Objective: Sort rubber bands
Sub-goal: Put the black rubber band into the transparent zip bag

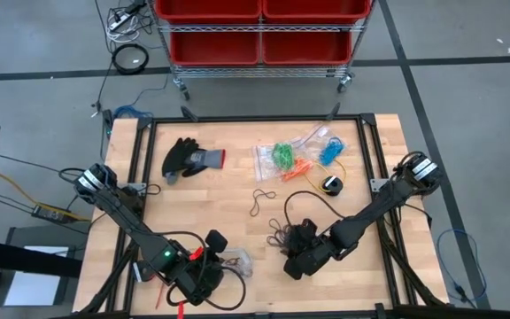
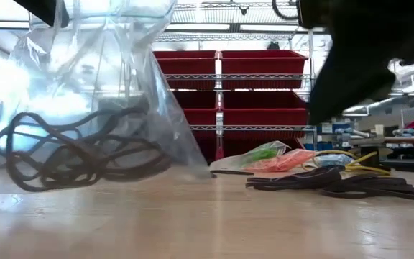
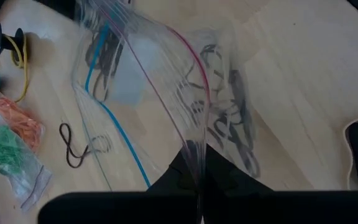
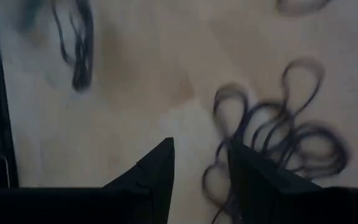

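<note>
I have the left gripper (image 3: pixel 194 180) pinched shut on the edge of a clear plastic zip bag (image 3: pixel 160 93) with a pink and blue seal line. The bag hangs out past my fingertips with a tangle of black rubber bands (image 3: pixel 229 118) already inside.

The right gripper (image 4: pixel 201 165) hovers low over the wooden table (image 4: pixel 135 81), its two dark fingers parted and holding nothing. A loose heap of thin black rubber bands (image 4: pixel 291 137) lies just beside and beyond one fingertip, with another black loop (image 4: pixel 76 50) farther out.

I judge I'm mid-way through bagging the black ones. Next I'd straddle a strand of that heap, close, lift, and carry it across to the bag mouth, which looks slack and may need spreading.
</note>
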Action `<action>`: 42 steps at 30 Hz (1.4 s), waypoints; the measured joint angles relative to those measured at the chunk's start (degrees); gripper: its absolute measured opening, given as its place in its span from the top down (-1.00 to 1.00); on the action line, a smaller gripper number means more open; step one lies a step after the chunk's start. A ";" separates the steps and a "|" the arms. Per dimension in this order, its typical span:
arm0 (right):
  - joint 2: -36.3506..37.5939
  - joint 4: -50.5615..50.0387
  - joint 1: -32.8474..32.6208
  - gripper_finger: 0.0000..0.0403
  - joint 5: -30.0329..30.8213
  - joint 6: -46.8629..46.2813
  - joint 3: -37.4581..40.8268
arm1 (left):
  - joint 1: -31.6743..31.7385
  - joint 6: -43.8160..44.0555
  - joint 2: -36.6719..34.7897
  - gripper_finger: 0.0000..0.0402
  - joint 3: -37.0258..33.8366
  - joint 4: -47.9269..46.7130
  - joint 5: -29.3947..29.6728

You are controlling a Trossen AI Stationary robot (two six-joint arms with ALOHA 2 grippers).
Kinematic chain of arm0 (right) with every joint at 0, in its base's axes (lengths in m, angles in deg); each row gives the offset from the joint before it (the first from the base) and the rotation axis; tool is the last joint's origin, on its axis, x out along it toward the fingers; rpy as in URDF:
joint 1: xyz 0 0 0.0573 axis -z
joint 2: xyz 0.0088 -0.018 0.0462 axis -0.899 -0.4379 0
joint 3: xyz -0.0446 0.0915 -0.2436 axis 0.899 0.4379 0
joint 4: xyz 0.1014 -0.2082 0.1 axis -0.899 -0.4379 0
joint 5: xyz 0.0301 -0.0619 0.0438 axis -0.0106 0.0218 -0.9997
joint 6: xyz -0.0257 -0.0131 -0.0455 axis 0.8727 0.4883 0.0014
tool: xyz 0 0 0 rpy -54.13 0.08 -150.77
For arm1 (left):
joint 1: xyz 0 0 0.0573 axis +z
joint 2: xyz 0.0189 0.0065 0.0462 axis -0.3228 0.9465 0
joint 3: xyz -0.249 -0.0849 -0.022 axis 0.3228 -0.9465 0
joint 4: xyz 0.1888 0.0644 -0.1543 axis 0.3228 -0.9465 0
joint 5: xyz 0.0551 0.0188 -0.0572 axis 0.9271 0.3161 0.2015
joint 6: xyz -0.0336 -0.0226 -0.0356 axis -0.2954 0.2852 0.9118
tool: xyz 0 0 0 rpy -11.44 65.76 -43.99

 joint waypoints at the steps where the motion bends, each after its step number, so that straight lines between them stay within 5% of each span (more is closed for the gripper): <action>1: 0.78 0.01 0.12 0.31 1.43 0.78 0.00 | 0.05 0.00 0.00 0.99 0.00 0.01 0.00; 7: 3.43 0.17 2.76 0.32 10.26 6.21 -0.07 | 0.37 0.01 0.00 0.99 0.00 0.16 0.00; 19: 0.85 -0.56 17.11 0.32 6.61 16.66 -0.06 | 0.64 -0.34 0.00 0.99 0.00 0.09 -0.18; 25: -3.47 0.31 24.89 0.34 -1.46 18.07 0.00 | 0.63 -1.98 -0.02 0.99 0.00 0.17 -0.49; 35: -13.24 7.27 30.06 0.41 -5.39 21.18 -0.40 | 0.63 -2.05 -0.02 0.99 0.00 0.08 -0.76; 42: -13.61 7.52 31.05 0.94 -6.81 19.82 -0.37 | 0.63 -2.08 -0.02 0.99 0.00 0.01 -0.85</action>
